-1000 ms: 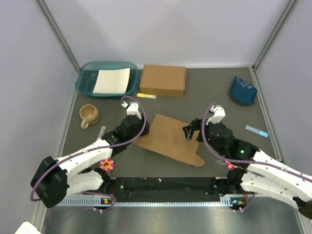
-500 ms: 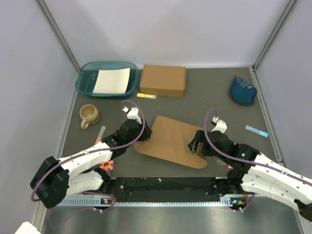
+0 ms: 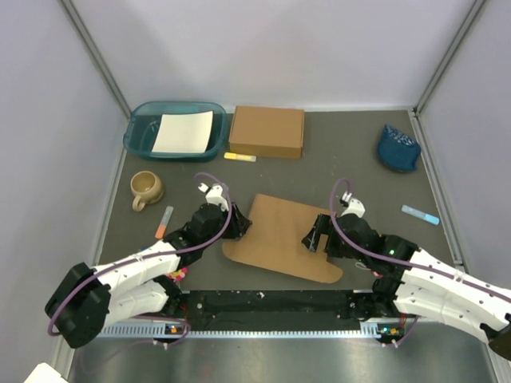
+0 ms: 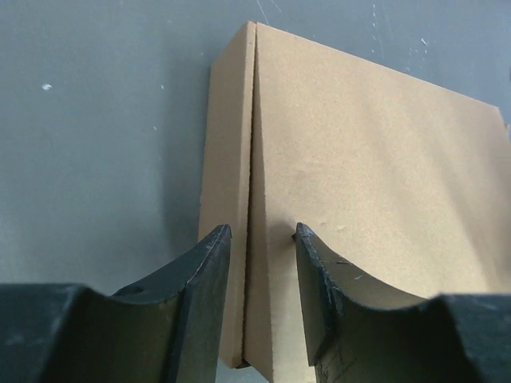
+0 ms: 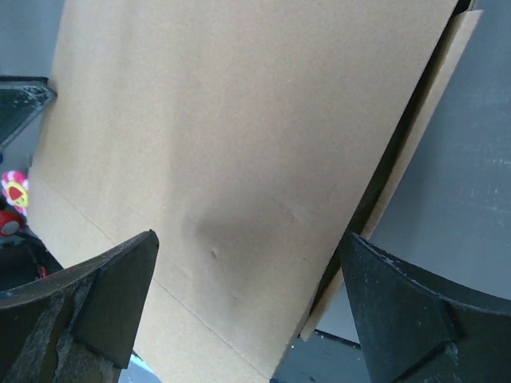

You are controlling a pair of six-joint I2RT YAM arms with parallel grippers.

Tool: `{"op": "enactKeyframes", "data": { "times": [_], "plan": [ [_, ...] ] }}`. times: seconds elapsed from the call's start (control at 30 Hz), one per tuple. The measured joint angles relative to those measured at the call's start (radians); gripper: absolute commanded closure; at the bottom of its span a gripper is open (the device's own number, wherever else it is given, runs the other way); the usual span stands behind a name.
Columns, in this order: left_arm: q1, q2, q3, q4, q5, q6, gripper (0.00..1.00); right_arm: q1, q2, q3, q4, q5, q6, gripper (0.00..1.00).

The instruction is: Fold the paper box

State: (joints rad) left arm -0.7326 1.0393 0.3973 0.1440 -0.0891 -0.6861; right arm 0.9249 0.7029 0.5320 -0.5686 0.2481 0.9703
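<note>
Paper box [image 3: 281,235] lay on counter [image 3: 359,159], left gripper [image 4: 261,235] half apart astride its flap crease, right gripper [image 5: 247,239] spread wide above; pinching squarely along that crease seemed best.

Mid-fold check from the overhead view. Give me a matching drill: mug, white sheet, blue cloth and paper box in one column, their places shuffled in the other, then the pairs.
Things:
1. mug
2. white sheet
3. blue cloth
4. paper box

Places:
A. between the left tool and the right tool
B. inside the teal tray
C. far right of the scene
D. left side, just nearer the arms than the tray

Pairs: 1-D, 2-B, 3-C, 4-A
</note>
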Motion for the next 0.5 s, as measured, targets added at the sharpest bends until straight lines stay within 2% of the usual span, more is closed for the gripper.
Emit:
{"op": "enactKeyframes", "data": {
  "times": [0.33, 0.5],
  "plan": [
    [0.005, 0.048, -0.032, 0.104, 0.024, -0.039, 0.59, -0.067, 0.094, -0.031, 0.101, -0.032, -0.038, 0.05],
    [0.003, 0.083, -0.037, 0.125, 0.032, -0.056, 0.59, -0.135, 0.156, 0.082, 0.021, 0.029, -0.148, 0.01]
  ]
}}
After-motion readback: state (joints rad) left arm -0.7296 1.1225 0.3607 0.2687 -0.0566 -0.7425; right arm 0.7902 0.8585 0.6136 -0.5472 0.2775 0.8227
